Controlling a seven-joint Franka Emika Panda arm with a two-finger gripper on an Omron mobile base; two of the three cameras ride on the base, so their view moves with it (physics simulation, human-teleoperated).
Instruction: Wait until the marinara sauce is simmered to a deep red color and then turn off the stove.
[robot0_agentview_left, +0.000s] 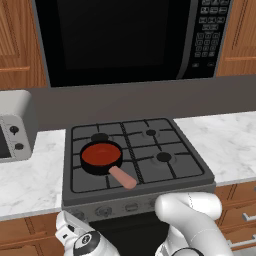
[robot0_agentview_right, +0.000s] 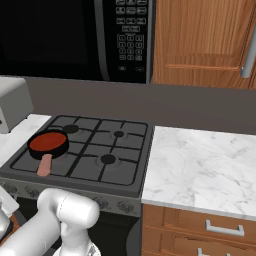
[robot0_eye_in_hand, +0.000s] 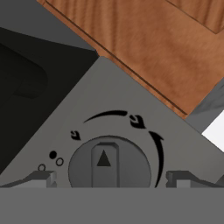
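The marinara sauce (robot0_agentview_left: 101, 154) (robot0_agentview_right: 48, 140) is a flat red disc in a small black pan with a pinkish handle (robot0_agentview_left: 122, 177). The pan sits on the front left burner of the stove (robot0_agentview_left: 165, 175) (robot0_agentview_right: 115, 165). My gripper (robot0_eye_in_hand: 111, 180) (robot0_agentview_left: 72, 222) is low at the stove's front left corner, facing the knob panel. In the hand view it stands open, with one fingertip (robot0_eye_in_hand: 43, 178) on each side of a round grey knob (robot0_eye_in_hand: 109, 164). The knob's pointer stands straight up in that view. Nothing is held.
A black microwave (robot0_agentview_left: 115, 35) hangs above the stove. A silver toaster oven (robot0_agentview_left: 12, 132) stands on the left counter. White marble counter (robot0_agentview_right: 200, 165) runs to the right, with wooden drawers (robot0_agentview_right: 220, 227) below it. More knobs (robot0_agentview_left: 131, 206) line the stove's front.
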